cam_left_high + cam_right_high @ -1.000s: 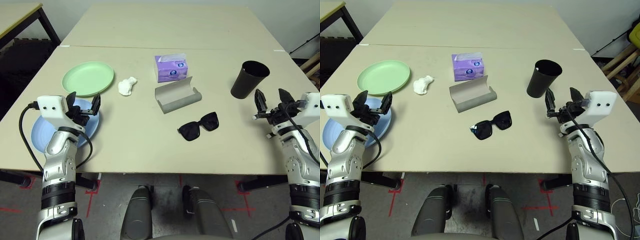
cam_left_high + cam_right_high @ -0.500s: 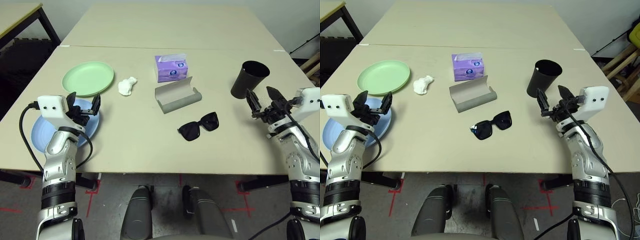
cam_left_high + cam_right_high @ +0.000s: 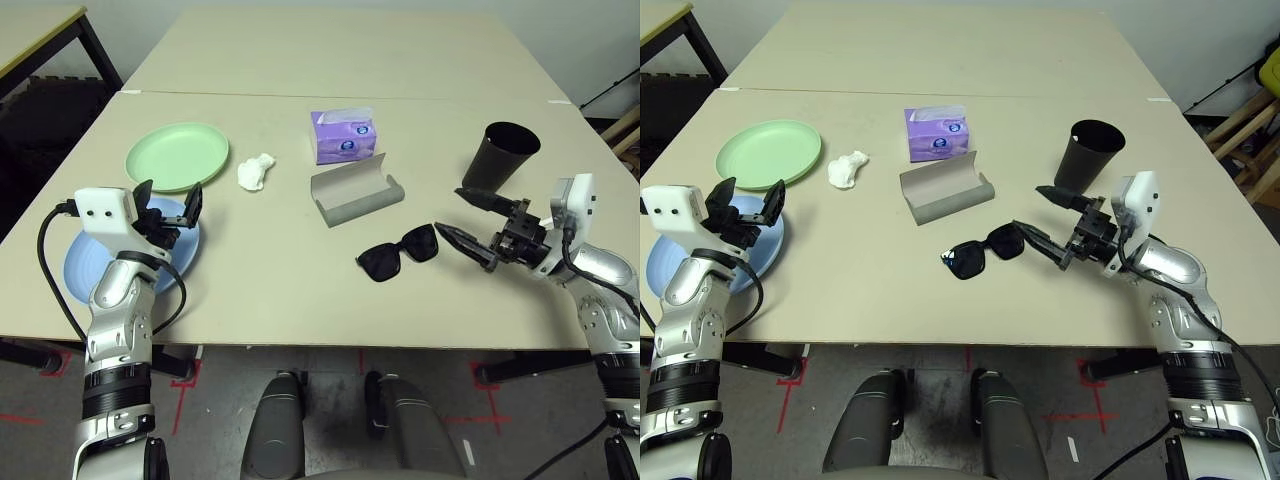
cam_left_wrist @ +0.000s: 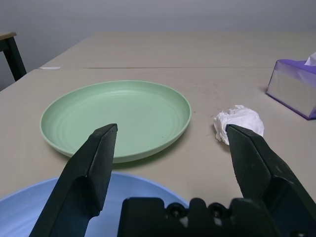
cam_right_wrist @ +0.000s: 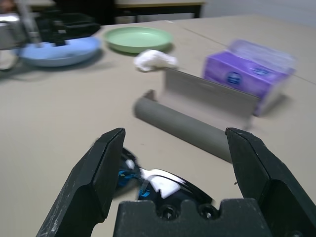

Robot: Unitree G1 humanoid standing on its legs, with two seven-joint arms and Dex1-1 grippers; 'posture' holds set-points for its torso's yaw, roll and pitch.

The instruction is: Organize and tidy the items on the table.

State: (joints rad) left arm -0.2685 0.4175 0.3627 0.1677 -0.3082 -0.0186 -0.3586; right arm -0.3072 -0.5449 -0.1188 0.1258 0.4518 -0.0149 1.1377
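R hand [image 3: 1042, 222] open nr black sunglasses [image 3: 982, 251]

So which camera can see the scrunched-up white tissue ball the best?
The left wrist view: the crumpled white tissue wad sits close and sharp beside the round pale green plate. Both eye views show it small, and the right wrist view shows it far off and blurry.
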